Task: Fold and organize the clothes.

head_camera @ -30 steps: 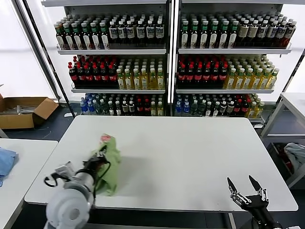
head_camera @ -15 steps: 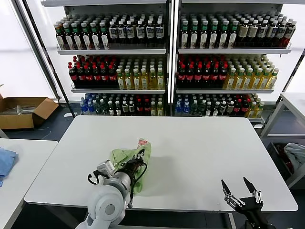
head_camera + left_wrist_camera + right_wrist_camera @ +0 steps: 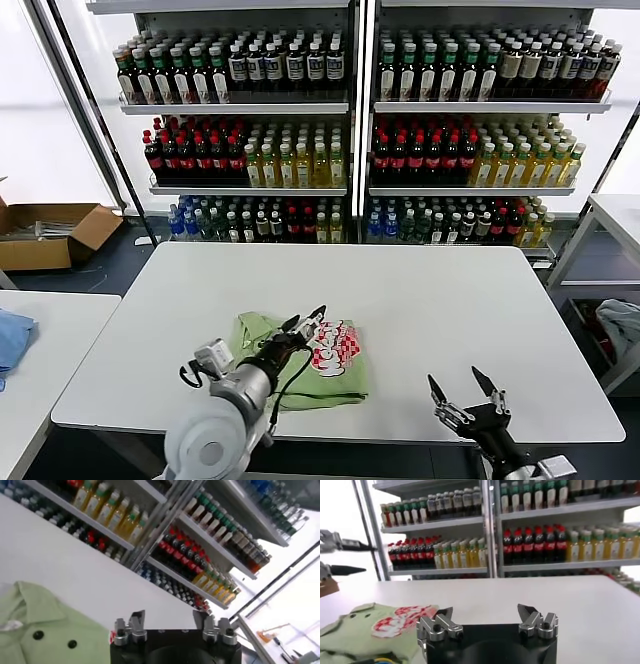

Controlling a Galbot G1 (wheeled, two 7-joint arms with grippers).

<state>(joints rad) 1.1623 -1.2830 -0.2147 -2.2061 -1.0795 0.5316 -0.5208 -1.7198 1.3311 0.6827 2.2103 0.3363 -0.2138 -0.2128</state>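
Note:
A light green polo shirt (image 3: 345, 388) lies folded on the white table (image 3: 440, 300), near the front left, with its red-and-white chest print (image 3: 335, 358) facing up. My left gripper (image 3: 305, 320) hovers well above the shirt's far edge, open, with nothing between its fingers. In the left wrist view the collar and two dark buttons of the shirt (image 3: 40, 630) show beside the open left gripper (image 3: 169, 622). My right gripper (image 3: 465, 392) stands open above the table's front right edge, apart from the shirt. The right wrist view shows the shirt (image 3: 375, 625) off to one side of the right gripper (image 3: 485, 616).
Shelves of bottles (image 3: 350, 150) stand behind the table. A blue cloth (image 3: 12, 340) lies on a second table at the left, beyond which a cardboard box (image 3: 50, 232) sits on the floor. A pale garment (image 3: 620, 325) lies below a side table at the right.
My left gripper swung right with the shirt, laid it down print up and opened. My right gripper moved left along the front edge.

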